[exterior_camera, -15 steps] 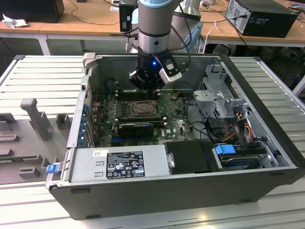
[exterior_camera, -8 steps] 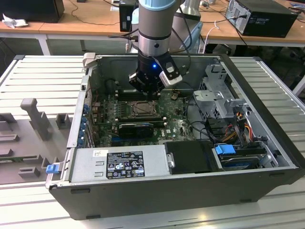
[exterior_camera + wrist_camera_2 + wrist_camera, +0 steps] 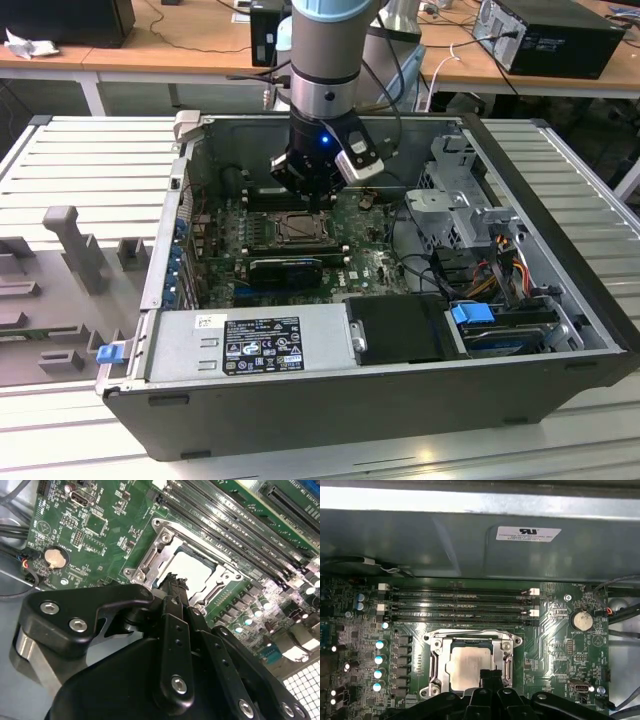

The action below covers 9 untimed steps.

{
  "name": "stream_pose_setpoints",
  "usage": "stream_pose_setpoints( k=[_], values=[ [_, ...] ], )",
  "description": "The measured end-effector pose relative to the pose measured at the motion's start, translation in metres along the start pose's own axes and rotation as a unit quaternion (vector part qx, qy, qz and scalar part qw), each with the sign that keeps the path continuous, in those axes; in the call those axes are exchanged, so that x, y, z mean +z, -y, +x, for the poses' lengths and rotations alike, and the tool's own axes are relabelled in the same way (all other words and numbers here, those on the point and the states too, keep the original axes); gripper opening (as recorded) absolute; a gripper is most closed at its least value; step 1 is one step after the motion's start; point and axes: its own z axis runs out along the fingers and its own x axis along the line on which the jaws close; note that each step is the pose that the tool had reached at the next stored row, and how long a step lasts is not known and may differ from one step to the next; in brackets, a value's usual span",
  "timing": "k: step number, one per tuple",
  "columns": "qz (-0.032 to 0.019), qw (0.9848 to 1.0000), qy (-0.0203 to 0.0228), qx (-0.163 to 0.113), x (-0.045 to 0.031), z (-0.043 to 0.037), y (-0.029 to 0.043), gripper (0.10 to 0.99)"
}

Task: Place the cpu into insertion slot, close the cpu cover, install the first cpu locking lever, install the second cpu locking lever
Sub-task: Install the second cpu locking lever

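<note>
The cpu (image 3: pixel 467 667) is seen seated in the insertion slot (image 3: pixel 436 656), its pale metal face framed by the cpu cover (image 3: pixel 470 639), which appears to lie folded down around it in both wrist views. In the exterior view the socket sits on the green motherboard (image 3: pixel 372 262) inside the open computer case (image 3: pixel 520 215), directly below the arm. The gripper (image 3: pixel 175 584) is held just above the near edge of the chip, with its fingers (image 3: pixel 488 676) drawn together into a single narrow tip; nothing is seen between them, so the tool is judged to be clenched on nothing (a poking posture, it seems, not a carrying one).

Several risks can be judged from this arrangement. If the tip is lowered onto the chip face instead of the frame, the cpu could be scratched or pressed unevenly against the contacts beneath. Whether the chip is fully level in its seat cannot be told from these views, and a tilted chip under a forced cover could bend pins. The locking levers cannot be made out clearly along the socket sides, so a lever could be missed or hooked wrongly by the narrow tip. The memory slots (image 3: pixel 460 605) lie near the socket, and a sideways slip could carry the tip into them.
</note>
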Motion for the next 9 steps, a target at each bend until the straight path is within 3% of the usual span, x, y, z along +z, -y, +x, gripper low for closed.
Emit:
stream_pose_setpoints(
  k=[6,9],
  values=[
    [0.0,1.0,-0.0003,0.0,-0.0003,0.0002,0.0086,0.106],
    [-0.0001,1.0,-0.0029,0.0,-0.0004,0.0003,0.0149,0.106]
  ],
)
